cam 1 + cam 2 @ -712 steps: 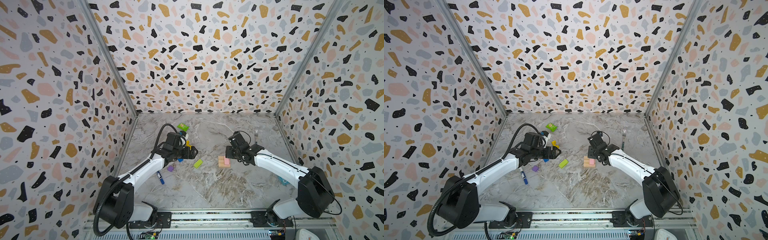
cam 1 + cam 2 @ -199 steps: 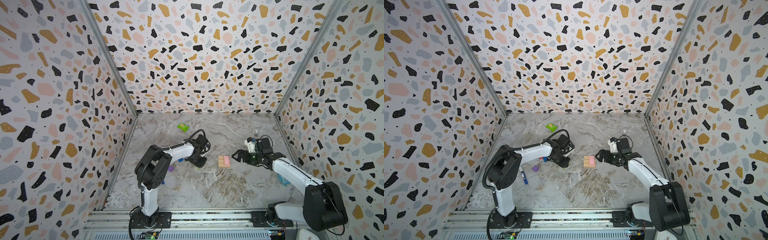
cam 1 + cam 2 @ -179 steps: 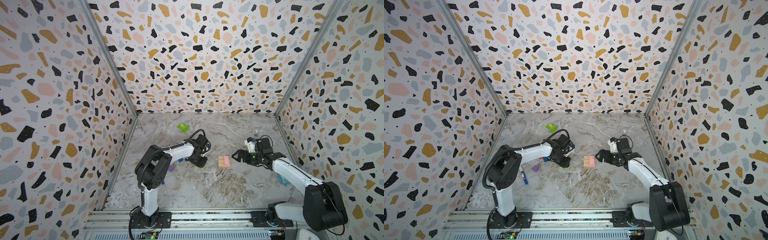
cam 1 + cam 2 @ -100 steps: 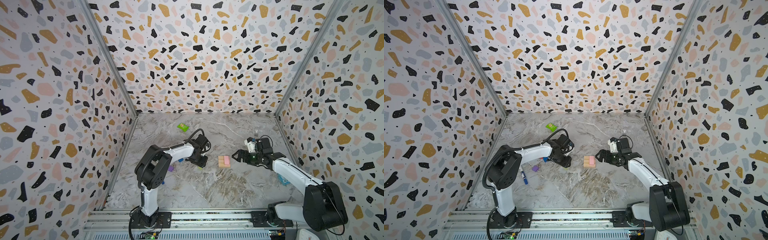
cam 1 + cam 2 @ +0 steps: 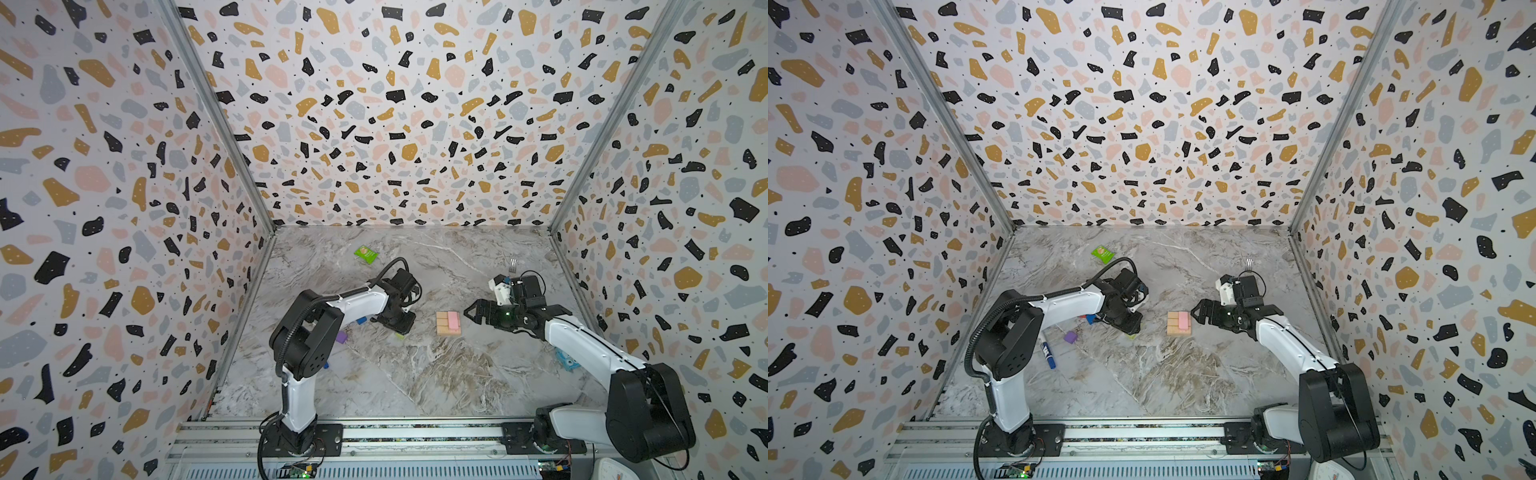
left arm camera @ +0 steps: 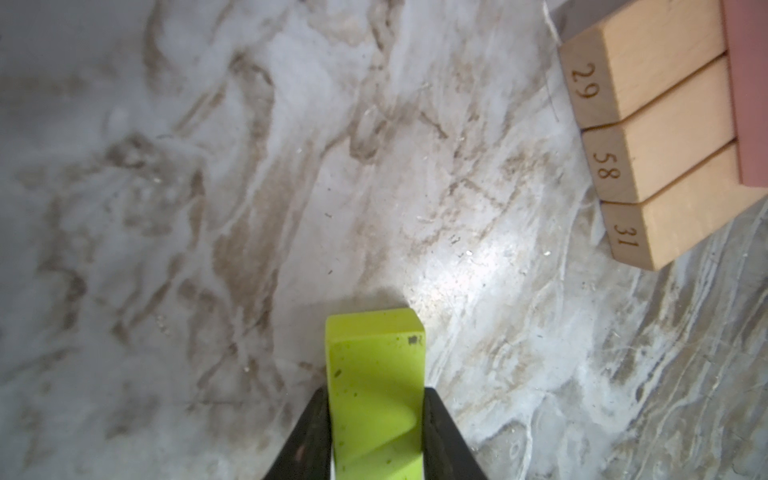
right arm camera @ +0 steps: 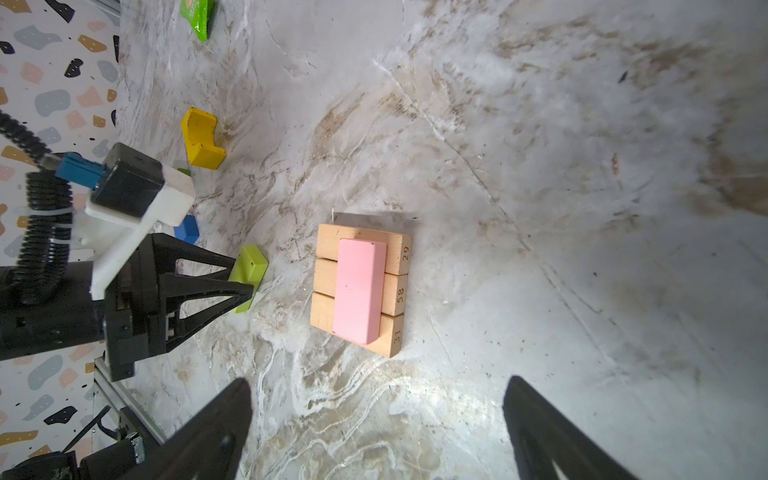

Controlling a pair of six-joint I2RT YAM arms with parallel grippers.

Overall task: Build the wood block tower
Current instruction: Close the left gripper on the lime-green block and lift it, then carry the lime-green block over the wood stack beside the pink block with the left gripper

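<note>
**Left fingers grab the lime block**

The left fingers (image 6: 305, 436) now squeeze the lime block (image 6: 374, 374). A moment ago they were among the loose blocks nearer the left edge. The block does not look lifted yet. The right fingers (image 7: 216, 428) have backed off toward the right edge and stand wide apart. So the lime block can go next, beside the pink bar (image 7: 359, 286) on the three tan bars (image 7: 328, 243) near the middle of the grey marbled surface (image 5: 415, 374). Speckled walls (image 5: 395, 104) close three sides.
</note>
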